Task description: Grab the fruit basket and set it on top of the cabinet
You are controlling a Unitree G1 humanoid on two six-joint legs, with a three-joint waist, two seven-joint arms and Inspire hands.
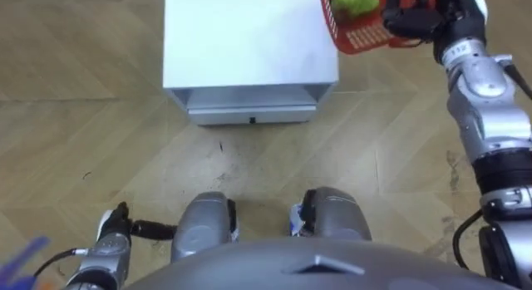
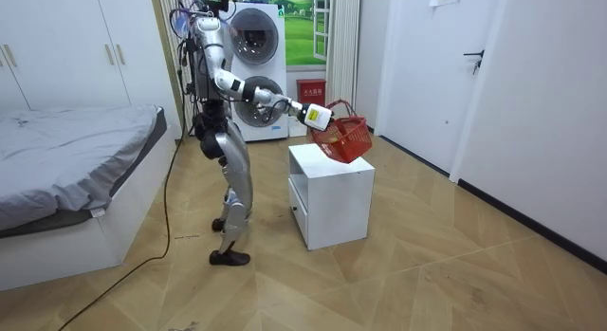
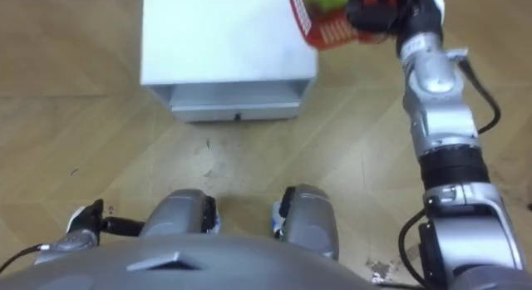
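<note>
My right hand (image 1: pixel 409 17) is shut on the handle of the red fruit basket (image 1: pixel 362 36). It holds the basket tilted, just over the far right corner of the white cabinet (image 1: pixel 249 41). Green fruit (image 1: pixel 353 1) lies inside the basket. In the room view the basket (image 2: pixel 347 139) hangs from my outstretched right hand (image 2: pixel 317 114) a little above the cabinet top (image 2: pixel 332 160). I stand upright facing the cabinet's front. My left hand (image 1: pixel 113 229) hangs low beside my left leg, over the wooden floor.
The cabinet has an open slot (image 1: pixel 249 97) on the side facing me. Behind me to the room view's left is a bed (image 2: pixel 76 170), and off my left side is a washing machine (image 2: pixel 256 65). A door is in the room view's right wall.
</note>
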